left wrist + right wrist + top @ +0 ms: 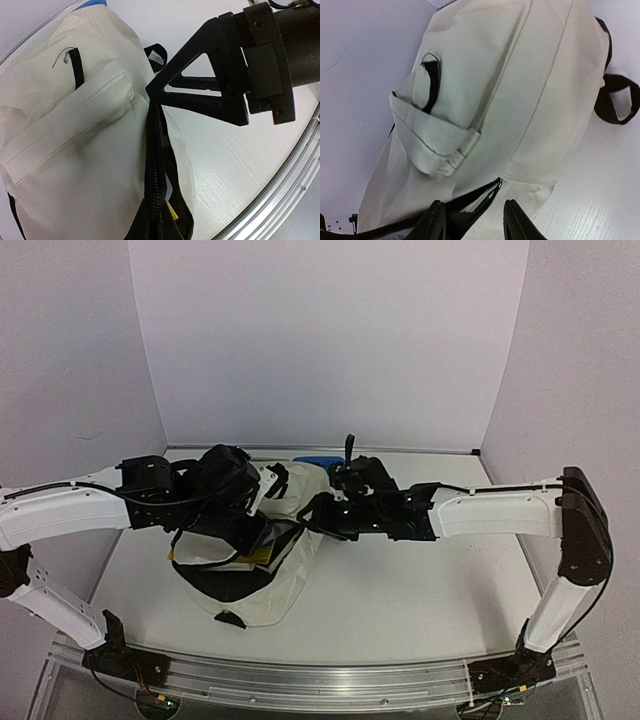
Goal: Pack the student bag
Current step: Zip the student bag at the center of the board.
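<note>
While outstretched, right arm (490, 512) (at bag (290, 580))

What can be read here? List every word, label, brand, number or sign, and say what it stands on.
None. The student bag shows only plain cream fabric and black trim in all three views, with no label or print. Nothing legible stands on the table either.

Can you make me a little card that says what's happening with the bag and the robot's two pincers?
Bag: cream fabric backpack with black zips, lying on the white table, main zip open
Left pincer: shut on the zip edge, it seems
Right pincer: gripping the zip edge too
Inside: something yellow peeks out
Behind bag: a blue object, partly hidden
</note>
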